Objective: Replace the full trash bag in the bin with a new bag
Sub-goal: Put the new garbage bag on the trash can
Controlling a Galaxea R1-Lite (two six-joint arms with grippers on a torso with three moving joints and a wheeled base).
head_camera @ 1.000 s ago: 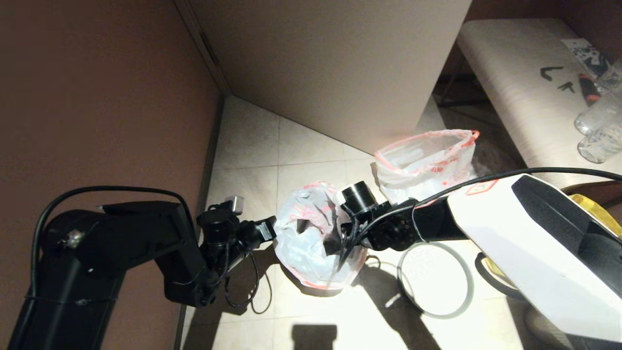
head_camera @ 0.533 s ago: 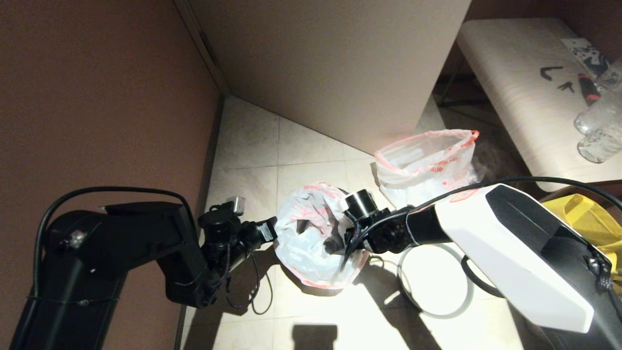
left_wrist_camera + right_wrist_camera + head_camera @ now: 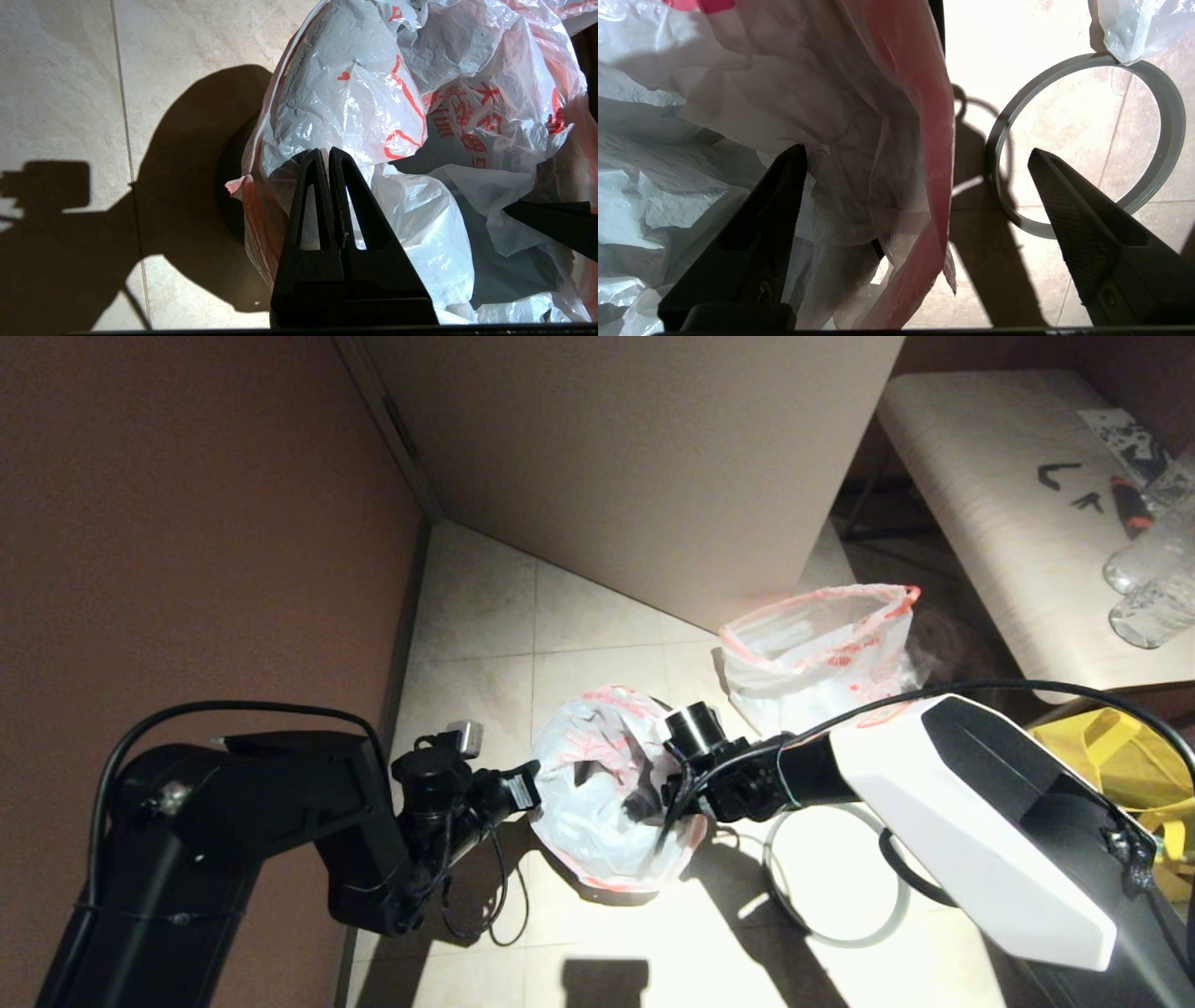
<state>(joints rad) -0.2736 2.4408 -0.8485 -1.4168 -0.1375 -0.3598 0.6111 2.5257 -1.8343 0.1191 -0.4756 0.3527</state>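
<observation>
Now we observe our right gripper (image 3: 920, 158) spread wider than a second ago, straddling the new bag's (image 3: 607, 793) red hem beside the loose grey hoop (image 3: 840, 877) on the floor. Our left gripper (image 3: 324, 156) stays clamped on the film's opposite edge. Behind stands the full trash bag (image 3: 822, 644).
</observation>
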